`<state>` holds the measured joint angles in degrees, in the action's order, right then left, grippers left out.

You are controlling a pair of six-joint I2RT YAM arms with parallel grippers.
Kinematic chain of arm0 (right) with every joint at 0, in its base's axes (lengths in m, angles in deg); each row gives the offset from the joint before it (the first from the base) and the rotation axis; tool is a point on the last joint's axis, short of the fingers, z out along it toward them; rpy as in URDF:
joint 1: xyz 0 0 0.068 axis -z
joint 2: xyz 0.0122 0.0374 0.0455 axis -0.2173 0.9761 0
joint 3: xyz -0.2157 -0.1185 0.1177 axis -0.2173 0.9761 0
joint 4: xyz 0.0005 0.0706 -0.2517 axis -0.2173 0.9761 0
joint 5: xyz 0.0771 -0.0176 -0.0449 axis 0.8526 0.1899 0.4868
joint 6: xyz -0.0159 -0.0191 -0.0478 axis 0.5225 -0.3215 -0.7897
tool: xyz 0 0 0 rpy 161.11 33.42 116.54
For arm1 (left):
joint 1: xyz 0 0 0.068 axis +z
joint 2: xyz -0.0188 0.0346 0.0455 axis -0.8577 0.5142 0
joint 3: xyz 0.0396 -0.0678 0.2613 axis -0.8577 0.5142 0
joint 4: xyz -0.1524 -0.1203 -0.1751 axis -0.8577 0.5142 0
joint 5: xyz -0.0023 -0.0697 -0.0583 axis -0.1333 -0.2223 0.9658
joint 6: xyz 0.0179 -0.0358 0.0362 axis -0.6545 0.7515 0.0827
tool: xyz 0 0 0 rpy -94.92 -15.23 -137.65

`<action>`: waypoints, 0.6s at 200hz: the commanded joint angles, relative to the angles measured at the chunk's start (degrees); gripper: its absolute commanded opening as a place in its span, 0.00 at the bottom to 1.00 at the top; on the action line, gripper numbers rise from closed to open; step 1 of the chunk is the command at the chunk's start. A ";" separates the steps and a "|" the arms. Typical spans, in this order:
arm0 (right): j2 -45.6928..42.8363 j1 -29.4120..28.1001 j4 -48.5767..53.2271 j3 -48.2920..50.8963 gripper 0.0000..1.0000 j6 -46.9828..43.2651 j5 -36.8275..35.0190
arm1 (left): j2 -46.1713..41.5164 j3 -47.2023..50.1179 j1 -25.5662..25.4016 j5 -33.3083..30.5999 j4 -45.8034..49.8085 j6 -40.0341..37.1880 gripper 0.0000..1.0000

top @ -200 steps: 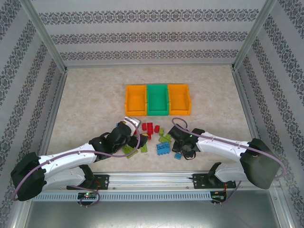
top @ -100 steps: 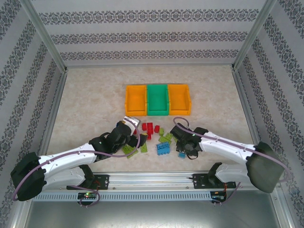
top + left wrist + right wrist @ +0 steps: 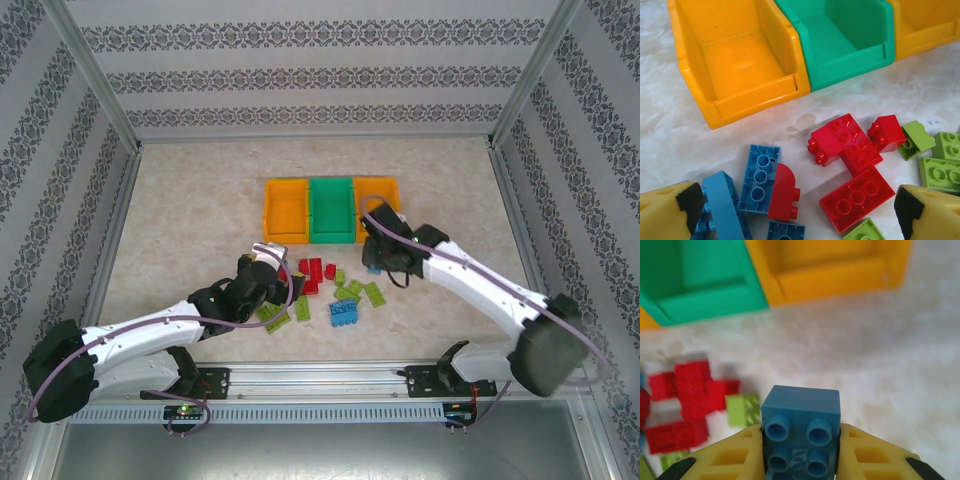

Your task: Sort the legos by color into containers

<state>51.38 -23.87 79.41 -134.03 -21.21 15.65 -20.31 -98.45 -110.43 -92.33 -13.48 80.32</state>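
right pincer (image 3: 801, 462) clenched on a blue lego (image 3: 801, 415), held above the surface (image 3: 880, 340) just short of an orange bin (image 3: 832, 277) cut off at the top. left pincer (image 3: 797, 210) released, tips half cropped, over the loose legos (image 3: 855, 197).

Containers (image 3: 752, 95) are orange, green; legos (image 3: 856, 199) red, blue, lime.

Orange open-top plastic bin (image 3: 740, 65), eleven o'clock in the left wrist view: smooth moulded plastic, moderate sheen. Green open-top plastic bin (image 3: 840, 45), one o'clock: same finish. Red studded plastic bricks (image 3: 857, 200): glossy, glints on the studs. Blue studded plastic brick (image 3: 801, 405) between the right gripper's (image 3: 801, 440) jaws: smooth, semi-gloss. Its yellow fingers (image 3: 730, 460): ribbed matt plastic. Left gripper's (image 3: 799, 202) black pads (image 3: 690, 200): matt, rubbery look. Beige marbled bench (image 3: 200, 200): smooth, low sheen. Silver perforated frame rail (image 3: 320, 410), six o'clock in the top view: bare metal.
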 commanded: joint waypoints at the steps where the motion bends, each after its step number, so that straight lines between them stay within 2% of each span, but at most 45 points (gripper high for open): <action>1: 8.10 1.69 -7.45 -8.03 0.23 -11.37 0.74 | 0.80 -2.48 -0.12 -2.69 3.87 3.69 0.99; 50: 26.89 5.90 -13.06 -24.54 0.24 -16.18 6.88 | 5.29 -6.17 0.05 -2.28 9.27 7.25 0.99; 81: 36.28 7.41 -10.45 -33.99 0.27 -17.00 9.61 | 6.79 -7.42 0.18 -2.31 10.06 8.16 0.99; 111: 40.46 8.22 -10.46 -36.99 0.46 -16.96 10.67 | 6.20 -7.30 0.21 -2.62 10.43 8.47 0.99; 120: 41.03 8.29 -10.50 -37.45 0.55 -17.00 11.27 | 6.06 -7.15 0.28 -3.03 10.50 8.60 0.99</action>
<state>90.74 -16.09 68.13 -168.83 -37.29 24.48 -13.86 -104.18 -110.34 -93.60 -5.48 87.36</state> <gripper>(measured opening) 0.458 0.994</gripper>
